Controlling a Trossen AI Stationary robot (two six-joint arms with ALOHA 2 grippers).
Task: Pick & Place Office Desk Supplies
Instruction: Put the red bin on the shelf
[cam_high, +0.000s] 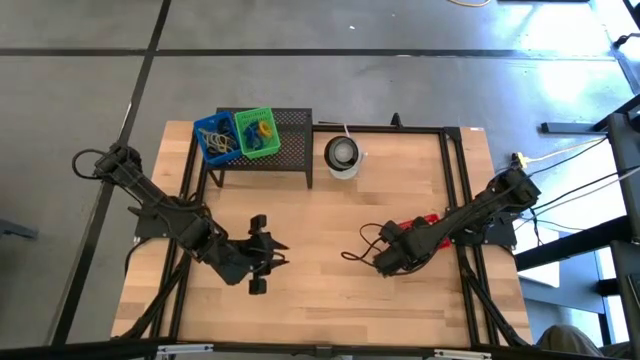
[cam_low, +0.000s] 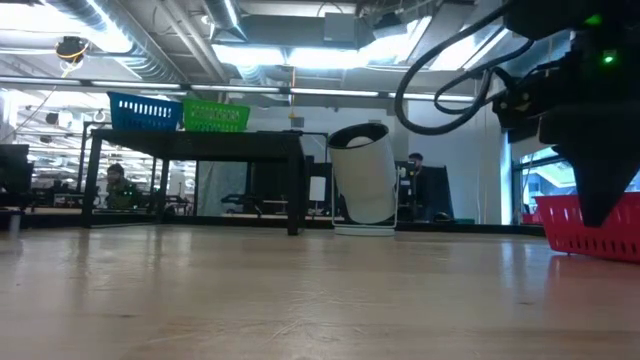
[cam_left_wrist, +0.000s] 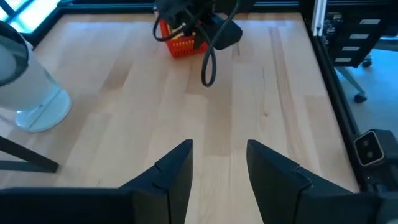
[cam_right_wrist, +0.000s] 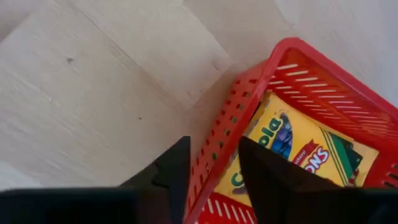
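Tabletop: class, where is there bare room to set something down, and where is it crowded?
Bare wood lies between the left pincer and right pincer, and from there up to the white cup. Crowded: around the red basket under the right arm, and the rack holding baskets.

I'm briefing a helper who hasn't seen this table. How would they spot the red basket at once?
Start at the light wooden table and go to the right arm's side. There the red plastic slatted basket sits with the right pincer straddling its wall. It alone rests on the tabletop, holding a yellow crayon box.
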